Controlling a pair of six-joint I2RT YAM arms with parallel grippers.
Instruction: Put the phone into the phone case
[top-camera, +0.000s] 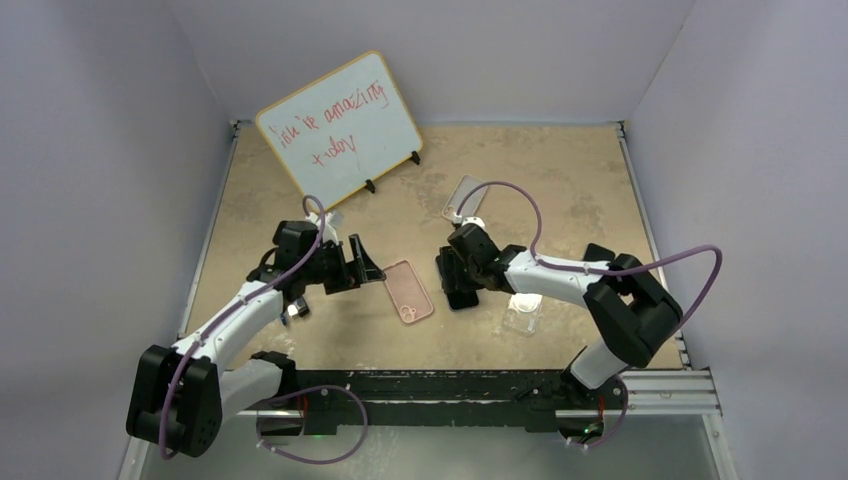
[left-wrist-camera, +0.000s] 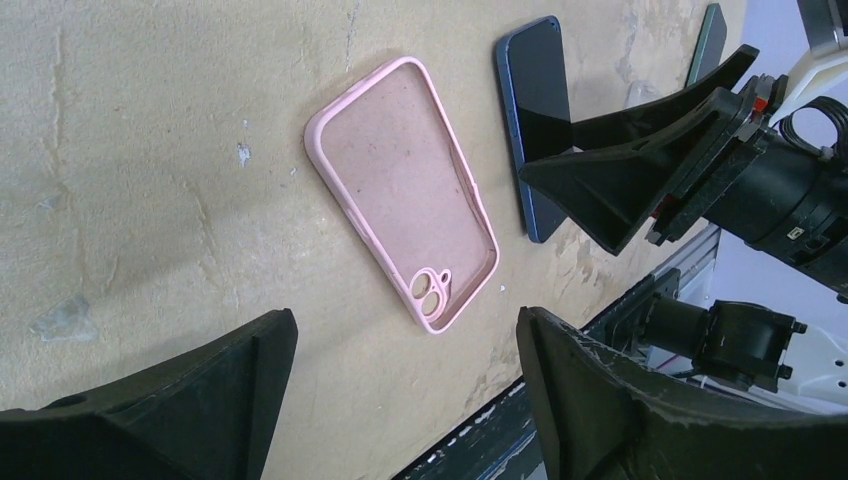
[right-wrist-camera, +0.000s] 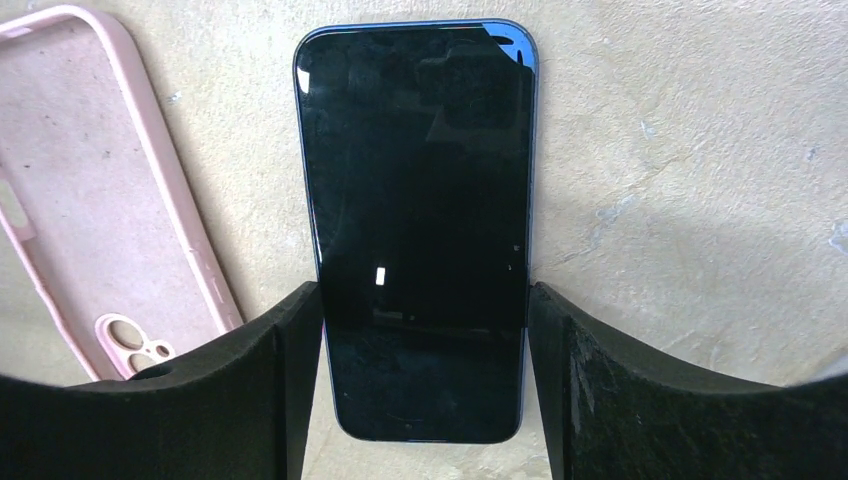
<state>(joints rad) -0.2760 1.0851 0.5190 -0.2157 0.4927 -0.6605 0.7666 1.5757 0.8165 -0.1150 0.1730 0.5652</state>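
Whiteboard (top-camera: 340, 130) with red writing at rear of scuffed tan table (top-camera: 560, 170), clear case (top-camera: 463, 197) nearby. Pink phone case (left-wrist-camera: 400, 190), rounded, hollow side up, beside glossy blue-rimmed phone (right-wrist-camera: 418, 230), flat, screen up. Right gripper (right-wrist-camera: 425, 300) clamps phone's long edges. Left gripper (left-wrist-camera: 405, 330) spread wide by case's camera end.

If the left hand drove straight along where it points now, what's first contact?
Most likely the pink phone case, lying open side up on the table, centred ahead of the open left hand. Depth unclear: bare table might come first.
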